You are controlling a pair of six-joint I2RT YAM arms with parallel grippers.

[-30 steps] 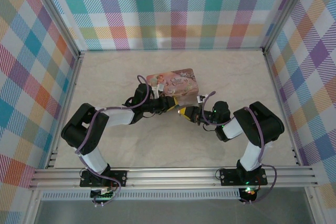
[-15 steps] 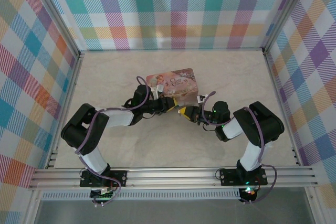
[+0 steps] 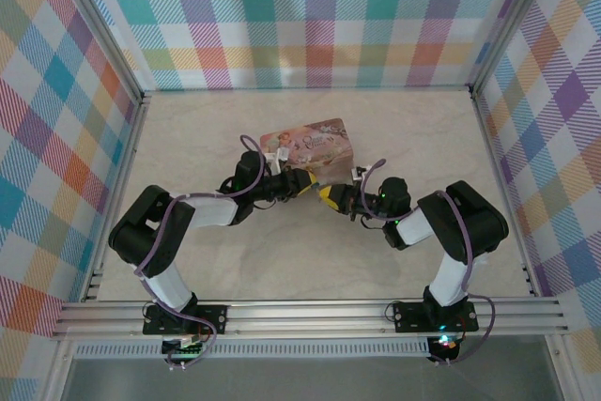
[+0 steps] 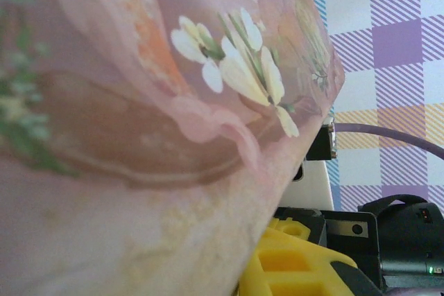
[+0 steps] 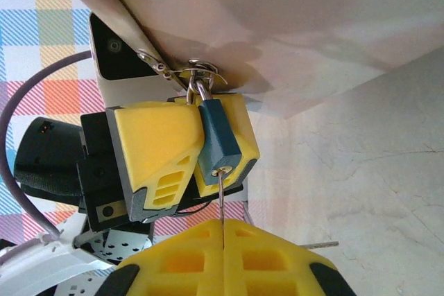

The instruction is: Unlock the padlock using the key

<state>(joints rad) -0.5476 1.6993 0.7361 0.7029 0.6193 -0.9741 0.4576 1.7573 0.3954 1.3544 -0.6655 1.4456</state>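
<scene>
The padlock [image 5: 218, 140], small and blue-grey, hangs by its shackle from a clasp on the pink illustrated tin [image 3: 310, 146]. My left gripper [image 3: 302, 182] is shut on the padlock, its yellow fingers [image 5: 156, 150] on either side of the lock's body. The key [image 5: 221, 200] is a thin metal sliver pinched between the shut yellow fingers of my right gripper [image 5: 222, 232]. It points roughly level and its tip sits in the keyhole on the padlock's underside. The tin [image 4: 139, 102] lies very close in the left wrist view, with a yellow finger [image 4: 298, 268] of the left gripper below it.
The tin stands mid-table on the pale marbled tabletop [image 3: 282, 251], with both arms meeting at its near edge. A thin metal sliver [image 5: 322, 245] sticks out from the right gripper's fingers, above the table. Plaid walls [image 3: 310, 16] enclose the back and sides.
Both grippers, with the padlock and the tin, have shifted slightly towards the far side. The grips are unchanged.
</scene>
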